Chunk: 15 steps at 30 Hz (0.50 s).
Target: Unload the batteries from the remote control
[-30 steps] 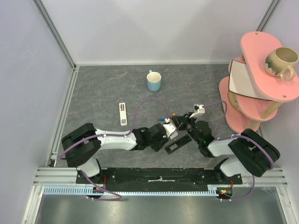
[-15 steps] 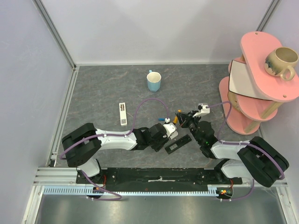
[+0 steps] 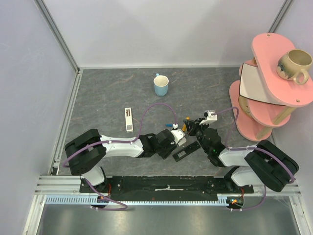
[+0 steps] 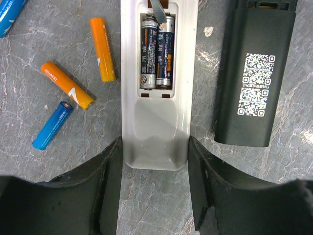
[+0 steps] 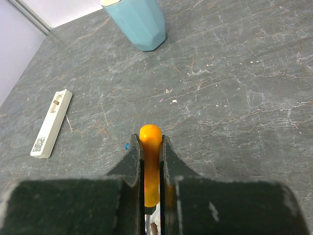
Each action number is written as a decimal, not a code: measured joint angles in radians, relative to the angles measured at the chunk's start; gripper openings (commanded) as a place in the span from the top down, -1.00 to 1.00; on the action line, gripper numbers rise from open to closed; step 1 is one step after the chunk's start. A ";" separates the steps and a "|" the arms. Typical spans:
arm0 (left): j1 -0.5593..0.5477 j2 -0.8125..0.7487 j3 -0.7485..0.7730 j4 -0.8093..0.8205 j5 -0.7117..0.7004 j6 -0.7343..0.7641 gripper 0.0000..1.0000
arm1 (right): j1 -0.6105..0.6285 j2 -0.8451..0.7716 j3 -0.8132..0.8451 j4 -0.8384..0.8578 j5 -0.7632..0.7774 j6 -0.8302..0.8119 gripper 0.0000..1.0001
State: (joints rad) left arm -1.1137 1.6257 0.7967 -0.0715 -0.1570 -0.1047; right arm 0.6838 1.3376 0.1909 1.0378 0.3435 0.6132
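My left gripper (image 4: 155, 147) is shut on the near end of a white remote (image 4: 155, 122) that lies back up with its battery bay open. Two dark cells (image 4: 157, 51) sit side by side in the bay. Two orange batteries (image 4: 103, 49) (image 4: 67, 84) and a blue one (image 4: 52, 125) lie loose on the table left of the remote, another blue one (image 4: 10, 14) at the top left. My right gripper (image 5: 150, 142) is shut on an orange-handled tool (image 5: 150, 161); its metal tip (image 4: 156, 7) reaches into the far end of the bay. In the top view both grippers (image 3: 175, 138) (image 3: 189, 126) meet mid-table.
A black remote (image 4: 255, 73) with a QR label lies just right of the white one. A slim white piece (image 3: 128, 119) lies to the left. A blue cup (image 3: 161, 85) stands farther back. A pink shelf (image 3: 274, 83) with a beige mug (image 3: 294, 65) stands at the right.
My right wrist swung slightly right and then back toward the remote, still holding the tool. The left arm and the remote have not moved.
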 measured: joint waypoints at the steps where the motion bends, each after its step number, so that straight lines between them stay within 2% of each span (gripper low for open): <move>1: 0.000 0.000 0.000 0.000 0.000 0.000 0.96 | 0.008 0.004 0.000 0.003 0.011 -0.003 1.00; 15: 0.000 0.001 0.001 0.000 -0.001 0.000 0.96 | 0.075 0.053 0.000 0.083 0.138 -0.056 1.00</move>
State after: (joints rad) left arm -1.1137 1.6264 0.7975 -0.0719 -0.1577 -0.1047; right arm 0.7586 1.3903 0.1913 1.1206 0.4816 0.5575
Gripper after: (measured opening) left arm 0.551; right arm 0.089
